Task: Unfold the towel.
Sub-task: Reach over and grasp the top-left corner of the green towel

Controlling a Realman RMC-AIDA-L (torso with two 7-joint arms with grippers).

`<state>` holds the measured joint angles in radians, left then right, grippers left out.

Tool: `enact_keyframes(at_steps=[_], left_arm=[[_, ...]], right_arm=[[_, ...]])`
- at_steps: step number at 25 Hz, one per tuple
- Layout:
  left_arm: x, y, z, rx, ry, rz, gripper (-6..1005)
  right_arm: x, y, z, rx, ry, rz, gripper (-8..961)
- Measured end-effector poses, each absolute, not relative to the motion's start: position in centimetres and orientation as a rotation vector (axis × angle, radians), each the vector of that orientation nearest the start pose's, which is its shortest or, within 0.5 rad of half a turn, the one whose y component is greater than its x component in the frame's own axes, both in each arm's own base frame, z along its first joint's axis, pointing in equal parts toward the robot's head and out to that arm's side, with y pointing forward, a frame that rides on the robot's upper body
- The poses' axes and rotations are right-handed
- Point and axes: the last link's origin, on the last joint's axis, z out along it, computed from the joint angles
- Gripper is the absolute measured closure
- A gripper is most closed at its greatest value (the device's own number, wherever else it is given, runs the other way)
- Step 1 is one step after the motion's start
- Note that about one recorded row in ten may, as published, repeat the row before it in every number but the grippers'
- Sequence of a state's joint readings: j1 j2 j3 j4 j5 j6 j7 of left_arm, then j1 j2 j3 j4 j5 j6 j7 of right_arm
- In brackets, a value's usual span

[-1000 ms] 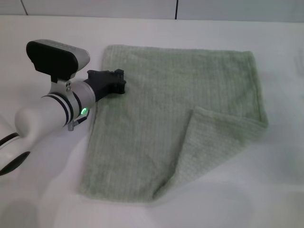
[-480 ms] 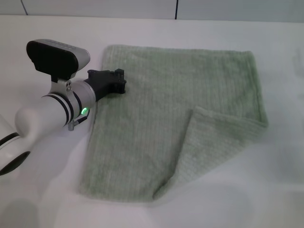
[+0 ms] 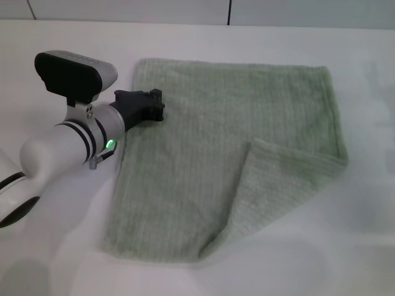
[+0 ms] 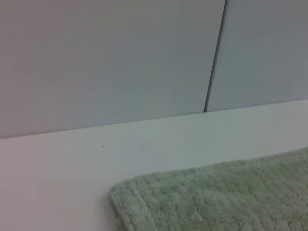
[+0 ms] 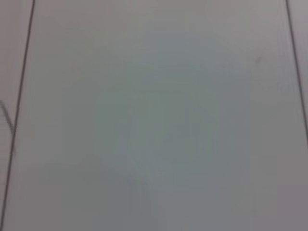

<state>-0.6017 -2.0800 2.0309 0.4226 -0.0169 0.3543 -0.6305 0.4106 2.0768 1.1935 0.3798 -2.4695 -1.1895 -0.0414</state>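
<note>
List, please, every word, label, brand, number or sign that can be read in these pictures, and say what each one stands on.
None: no readable text shows in any view.
The towel carries no visible tag or print.
The left gripper and its arm show only a green light, no lettering.
The table and the wall panels are bare of signs.

The head view is evenly and brightly lit from above, with the white table (image 3: 259, 271) nearly washed out. Soft shadows are cast beneath the left arm (image 3: 68, 145) toward 6 o'clock and under the folded flap of the towel (image 3: 234, 123) toward 5 o'clock. A green indicator light is seen glowing on the arm. The left wrist view is dimmer and soft, the towel's edge (image 4: 211, 202) being blurred. The right wrist view is dull grey and out of focus throughout.
</note>
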Motion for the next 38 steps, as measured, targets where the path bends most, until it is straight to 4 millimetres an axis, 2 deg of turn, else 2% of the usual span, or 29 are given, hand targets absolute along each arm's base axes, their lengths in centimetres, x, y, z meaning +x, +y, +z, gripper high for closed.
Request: enact_keyframes(at_steps=[21,29,38], left_arm=[[-26.9,38.6,-10.0,-2.095,-0.850,-0.371,1000],[-26.9,38.6,-10.0,-2.094,-0.851,-0.371,1000],[-26.8,38.6,-9.9,-2.090,-0.853,-0.372,1000]], right_arm=[[25.8,36.6,0.4,-1.625,0.390,0.750,345],[23.7,36.9,0.8,-1.707,0.443,0.724,345],[20.8,38.0,1.1,-1.841,0.541,0.601,346]])
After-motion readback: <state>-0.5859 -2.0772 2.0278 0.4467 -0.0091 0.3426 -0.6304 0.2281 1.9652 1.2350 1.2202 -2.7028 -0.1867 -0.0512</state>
